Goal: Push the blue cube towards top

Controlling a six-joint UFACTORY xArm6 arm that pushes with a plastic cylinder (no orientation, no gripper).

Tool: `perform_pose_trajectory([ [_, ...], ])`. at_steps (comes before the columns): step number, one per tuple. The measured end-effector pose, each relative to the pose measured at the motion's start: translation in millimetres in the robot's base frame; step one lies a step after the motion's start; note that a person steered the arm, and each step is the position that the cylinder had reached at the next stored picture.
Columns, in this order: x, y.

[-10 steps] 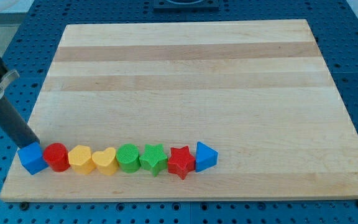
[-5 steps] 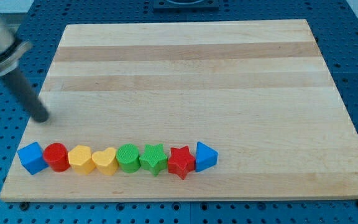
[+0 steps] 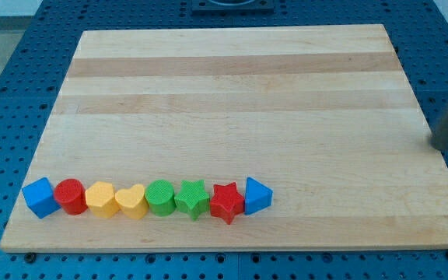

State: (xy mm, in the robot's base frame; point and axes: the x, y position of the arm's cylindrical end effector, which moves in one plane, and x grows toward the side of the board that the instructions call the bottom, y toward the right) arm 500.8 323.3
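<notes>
The blue cube (image 3: pixel 40 197) sits at the left end of a row of blocks near the board's bottom edge, touching a red cylinder (image 3: pixel 71 195). The dark rod shows blurred at the view's right edge, and my tip (image 3: pixel 440 145) is just off the board's right side, far from the blue cube and every other block.
The row continues rightward: a yellow block (image 3: pixel 101 199), yellow heart (image 3: pixel 131 201), green cylinder (image 3: pixel 161 197), green star (image 3: pixel 192 197), red star (image 3: pixel 226 202) and blue triangular block (image 3: pixel 257 195). The wooden board (image 3: pixel 232 93) lies on a blue perforated table.
The rod left the blue cube's top-left side, rose along the left edge, then swung across to the board's right edge. No block has moved.
</notes>
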Motion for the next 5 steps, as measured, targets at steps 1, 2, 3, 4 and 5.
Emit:
perform_pose_trajectory([
  [1, 72, 20],
  [2, 116, -12],
  [3, 117, -28],
  [4, 118, -63],
  [5, 118, -115],
])
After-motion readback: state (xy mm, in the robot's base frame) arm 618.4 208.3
